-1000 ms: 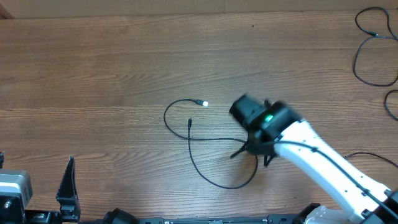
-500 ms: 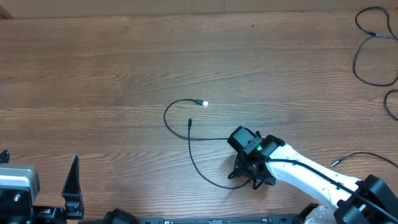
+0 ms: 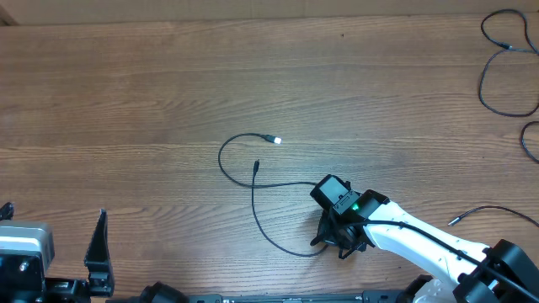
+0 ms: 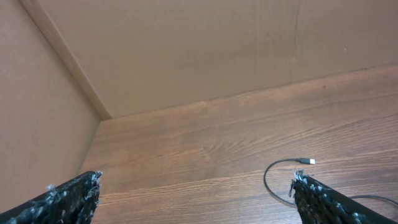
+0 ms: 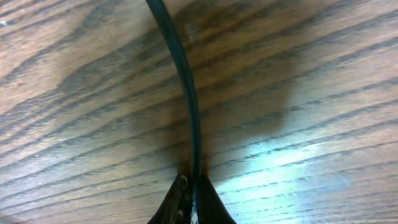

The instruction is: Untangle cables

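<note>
Right hand: the right hand [image 3: 338,238] is down on the bench [image 3: 126,93], clenched on the cable [image 3: 255,206]. In the wrist view its fingertips [image 5: 178,198] pinch the cord right at the wood.
Left hand: the left hand [image 4: 196,179] is released, jaws wide, holding nothing, well apart from the cable at the near left edge.
Cable position: it lies mid-bench as 1 loose loop. The silver-tipped plug [image 3: 274,140] and the black plug end [image 3: 256,166] are at its upper left, and the low curve runs into the grip.
Crossing: the cord appears to pass over itself just below the black plug end.
Other cords: more cables [image 3: 493,80] lie at the far right edge, well apart.
Step in hand, as judged: draw the pinched stretch out to open the loop.
How to do it well: lift only a little, so the cord clears the wood without whipping. Pull slowly rightward, away from the crossing.
Watch: both plug ends should trail freely; stop if either one catches.
Risk: the cord is thin and could slip through the pinch.
</note>
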`<state>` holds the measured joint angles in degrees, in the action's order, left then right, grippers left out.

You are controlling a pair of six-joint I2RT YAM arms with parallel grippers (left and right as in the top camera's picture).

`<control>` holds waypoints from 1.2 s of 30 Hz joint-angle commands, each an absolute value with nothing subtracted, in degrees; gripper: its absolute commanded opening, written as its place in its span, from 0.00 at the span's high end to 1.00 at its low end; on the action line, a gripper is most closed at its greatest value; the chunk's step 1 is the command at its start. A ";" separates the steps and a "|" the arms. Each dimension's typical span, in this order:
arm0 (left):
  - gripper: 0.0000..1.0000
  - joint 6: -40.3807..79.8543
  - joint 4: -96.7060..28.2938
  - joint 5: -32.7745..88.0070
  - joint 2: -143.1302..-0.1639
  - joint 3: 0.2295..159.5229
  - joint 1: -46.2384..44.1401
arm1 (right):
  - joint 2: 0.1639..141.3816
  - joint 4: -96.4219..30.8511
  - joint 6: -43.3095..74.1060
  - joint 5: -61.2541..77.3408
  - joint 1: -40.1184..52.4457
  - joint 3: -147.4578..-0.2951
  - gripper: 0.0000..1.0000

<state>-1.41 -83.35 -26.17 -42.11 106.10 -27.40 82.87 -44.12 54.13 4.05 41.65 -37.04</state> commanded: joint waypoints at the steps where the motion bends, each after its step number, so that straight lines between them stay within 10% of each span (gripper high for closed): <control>1: 0.00 -1.08 -83.18 -25.89 -42.11 105.89 -27.40 | 83.70 -43.88 50.13 3.53 39.40 -40.49 0.96; 19: 0.00 -1.04 -77.73 -25.87 -42.33 105.84 -27.40 | 90.89 -40.93 18.22 -2.85 -14.81 -75.88 0.96; 30: 0.00 1.54 -74.04 -25.43 -46.57 105.84 -27.40 | 99.04 -36.91 17.54 7.92 -17.23 -75.88 0.96; 36: 0.00 1.50 -74.06 -25.39 -50.61 105.84 -27.42 | 99.09 -45.25 13.43 14.81 -7.11 -75.81 0.23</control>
<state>0.36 -74.22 -25.93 -48.77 106.04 -27.40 99.29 -43.33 16.80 9.82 -13.30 -74.37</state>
